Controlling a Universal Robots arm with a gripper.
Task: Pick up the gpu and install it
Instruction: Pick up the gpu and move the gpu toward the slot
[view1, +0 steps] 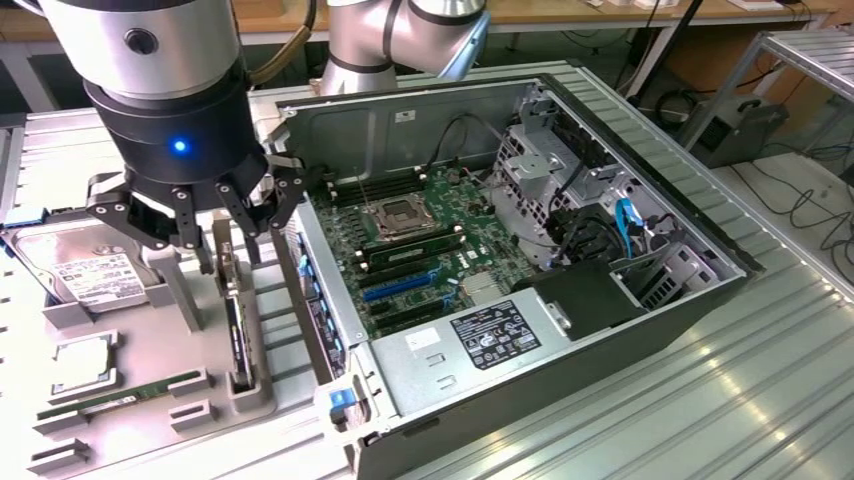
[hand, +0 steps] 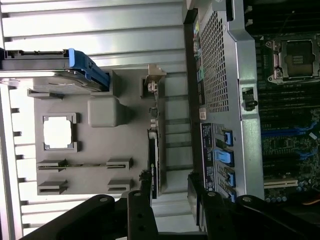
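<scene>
The gpu (view1: 240, 335) is a thin black card standing on edge in a slot of the grey parts holder (view1: 174, 290), beside the open computer case (view1: 667, 300). In the wrist view the gpu (hand: 154, 160) shows edge-on, its silver bracket (hand: 155, 85) at the far end. My gripper (view1: 214, 230) hangs just above the card's bracket end, open, with nothing between its fingers. The dark fingers (hand: 140, 215) stand apart on either side of the card's line, and the gripper (hand: 170, 215) does not touch it. Blue expansion slots (view1: 400, 287) lie on the motherboard (view1: 427, 250) inside the case.
On the holder there are a silver hard drive with white label (view1: 80, 265), a processor chip (view1: 80, 365) and a green memory stick (view1: 114, 395). The case's rear panel (hand: 220, 100) stands close beside the gpu. A drive cage and cables (view1: 561, 190) fill the case's far side.
</scene>
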